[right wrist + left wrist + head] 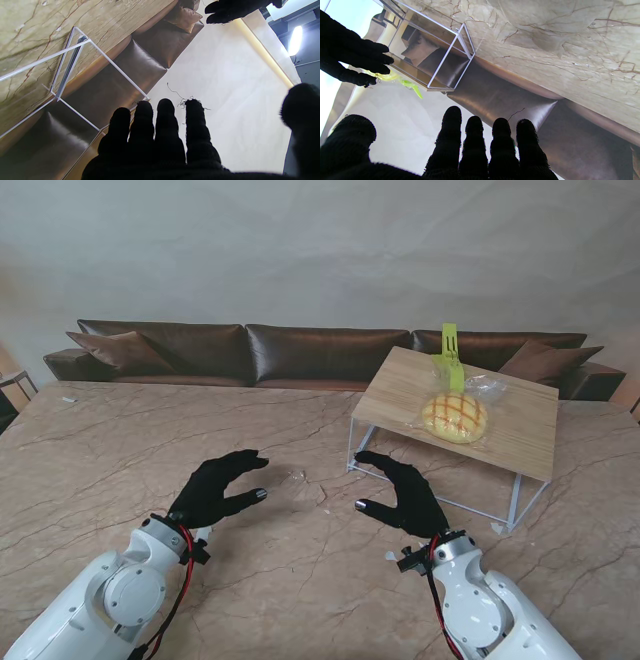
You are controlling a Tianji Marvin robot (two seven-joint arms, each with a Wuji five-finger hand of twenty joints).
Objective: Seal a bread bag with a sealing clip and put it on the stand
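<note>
No readable text, label, brand, number or sign anywhere in the three views.

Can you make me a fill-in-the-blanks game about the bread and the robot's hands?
1. The bread bag lies on top of the wooden ____.
2. The clip on the bag is colored ____.
3. The left hand and right hand are both holding ____.

Missing words: stand; green; nothing
</note>
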